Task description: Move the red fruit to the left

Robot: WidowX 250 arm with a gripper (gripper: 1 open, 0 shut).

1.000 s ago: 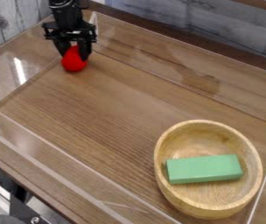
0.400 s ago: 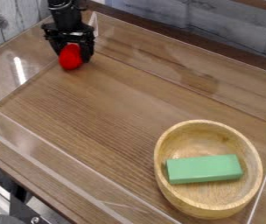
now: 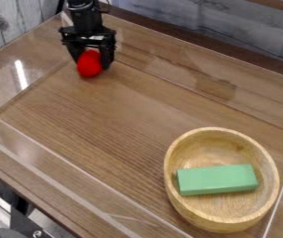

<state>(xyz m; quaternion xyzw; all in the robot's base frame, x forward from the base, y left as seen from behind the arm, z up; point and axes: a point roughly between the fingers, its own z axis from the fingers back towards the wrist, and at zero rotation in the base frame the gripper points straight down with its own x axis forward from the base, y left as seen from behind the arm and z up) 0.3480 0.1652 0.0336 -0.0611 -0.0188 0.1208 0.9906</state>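
While open, claw straddles red fruit (far-left).

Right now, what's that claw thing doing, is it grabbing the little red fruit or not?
Gripper: jaws look spread on either side of the red fruit, which sits on the table; whether the grip is fully released cannot be told.

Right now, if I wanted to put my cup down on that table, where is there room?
Plenty. The whole middle of the table is bare wood, from the red fruit at the far left corner down to the bowl at the near right. The near left is free too. Crowded spots: the far left, where the hand straddles the fruit, and the bowl, filled by a green block.
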